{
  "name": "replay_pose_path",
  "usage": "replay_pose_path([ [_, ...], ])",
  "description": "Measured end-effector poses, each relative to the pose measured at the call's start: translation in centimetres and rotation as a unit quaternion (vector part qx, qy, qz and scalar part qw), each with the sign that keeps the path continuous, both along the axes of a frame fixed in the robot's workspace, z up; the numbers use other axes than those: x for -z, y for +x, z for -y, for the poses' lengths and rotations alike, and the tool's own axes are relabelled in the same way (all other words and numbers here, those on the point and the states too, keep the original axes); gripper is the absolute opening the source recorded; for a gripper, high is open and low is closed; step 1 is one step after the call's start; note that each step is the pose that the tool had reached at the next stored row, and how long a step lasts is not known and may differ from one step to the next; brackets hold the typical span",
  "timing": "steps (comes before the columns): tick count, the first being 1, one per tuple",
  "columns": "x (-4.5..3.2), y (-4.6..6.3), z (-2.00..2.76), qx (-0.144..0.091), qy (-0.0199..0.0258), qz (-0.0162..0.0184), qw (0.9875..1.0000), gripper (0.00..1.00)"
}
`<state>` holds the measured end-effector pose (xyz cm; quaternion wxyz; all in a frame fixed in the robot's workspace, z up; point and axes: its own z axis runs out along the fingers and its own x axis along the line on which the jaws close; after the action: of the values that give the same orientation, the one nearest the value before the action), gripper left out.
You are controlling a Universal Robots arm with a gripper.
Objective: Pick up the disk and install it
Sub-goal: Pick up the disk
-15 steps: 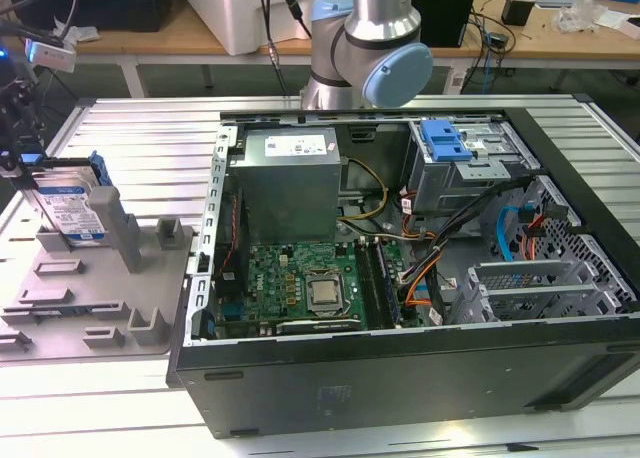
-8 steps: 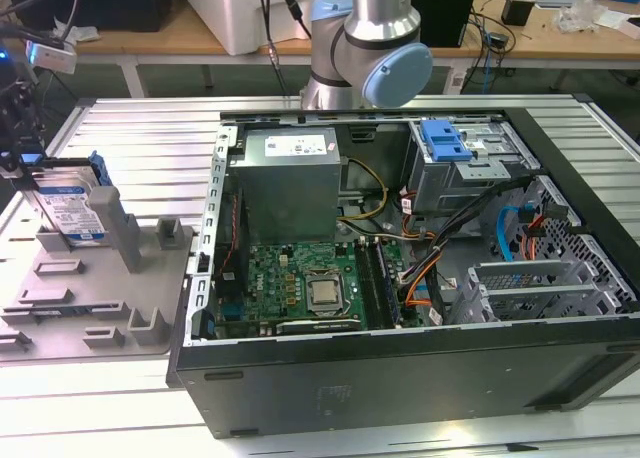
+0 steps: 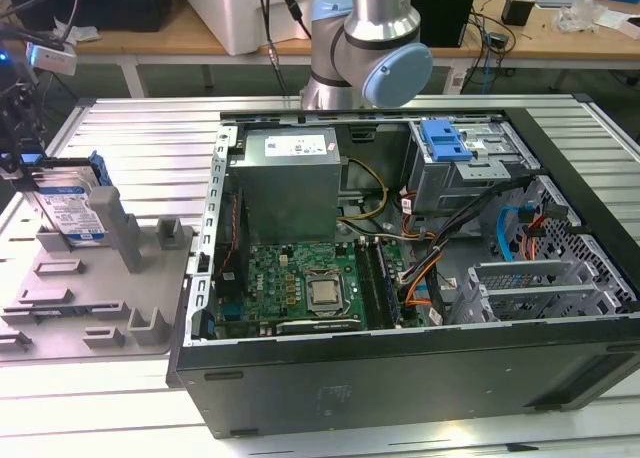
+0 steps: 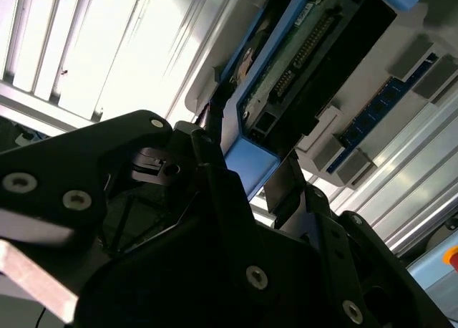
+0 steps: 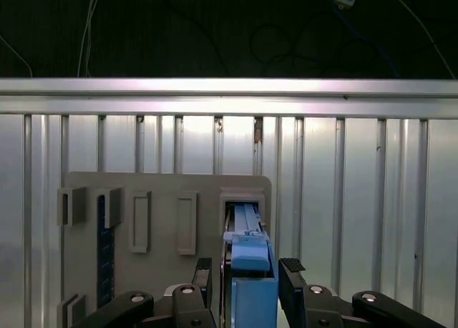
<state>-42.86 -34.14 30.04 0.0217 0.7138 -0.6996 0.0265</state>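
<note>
The disk (image 3: 78, 213) stands on edge in a slot of the grey fixture plate (image 3: 100, 298), at the exterior view's left. It is a silver drive with a white-and-blue label in a blue carrier. My gripper (image 3: 28, 166) sits over its upper end. In the first wrist view the blue carrier (image 5: 247, 231) runs between my two black fingers, and my gripper (image 5: 247, 271) is open around it. The second wrist view shows the disk (image 4: 300, 49) from its connector side, with my gripper (image 4: 247, 163) open around the carrier's end.
The open computer case (image 3: 400, 378) lies to the exterior view's right of the fixture. Inside are a power supply (image 3: 290, 178), a motherboard (image 3: 300, 288), loose cables and a grey drive cage with a blue tab (image 3: 445, 138). The arm's base (image 3: 365, 48) stands behind the case.
</note>
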Motion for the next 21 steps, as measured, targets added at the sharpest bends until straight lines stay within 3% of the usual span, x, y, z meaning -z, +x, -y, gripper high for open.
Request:
replay_pose_path([
  [21,0.23,-0.12,-0.16,0.0,0.0,0.0,1.0,0.5],
])
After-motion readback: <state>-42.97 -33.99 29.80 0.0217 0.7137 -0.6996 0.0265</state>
